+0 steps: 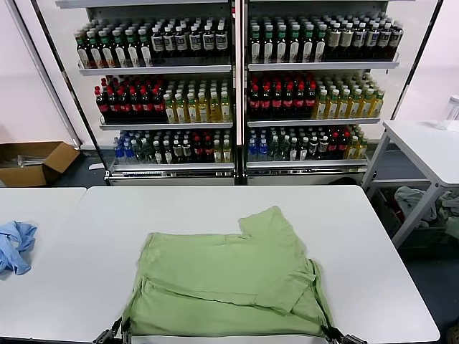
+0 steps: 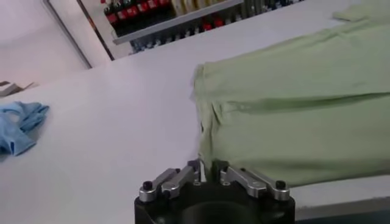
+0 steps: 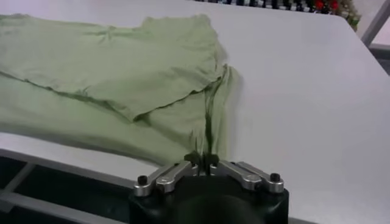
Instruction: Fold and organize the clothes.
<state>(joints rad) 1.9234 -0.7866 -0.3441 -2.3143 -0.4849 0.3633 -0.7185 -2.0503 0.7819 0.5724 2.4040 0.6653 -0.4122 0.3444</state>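
Note:
The light green polo shirt (image 1: pixel 222 279) lies on the white table (image 1: pixel 373 236), its right side and sleeve folded over its middle. Its collar, buttons and chest graphic are hidden. My left gripper (image 1: pixel 109 335) is at the table's front edge, letting go of the shirt's near left corner; the left wrist view shows the gripper (image 2: pixel 207 169) with the cloth (image 2: pixel 292 103) between its fingers. My right gripper (image 1: pixel 343 337) is letting go of the near right corner; the right wrist view shows the gripper (image 3: pixel 203 161) at the bunched edge of the shirt (image 3: pixel 109 67).
A crumpled light blue cloth (image 1: pixel 14 244) lies at the table's left side and also shows in the left wrist view (image 2: pixel 18 125). Drink shelves (image 1: pixel 237 86) stand behind the table. A cardboard box (image 1: pixel 32 161) sits on the floor at the left. A second white table (image 1: pixel 430 147) stands at the right.

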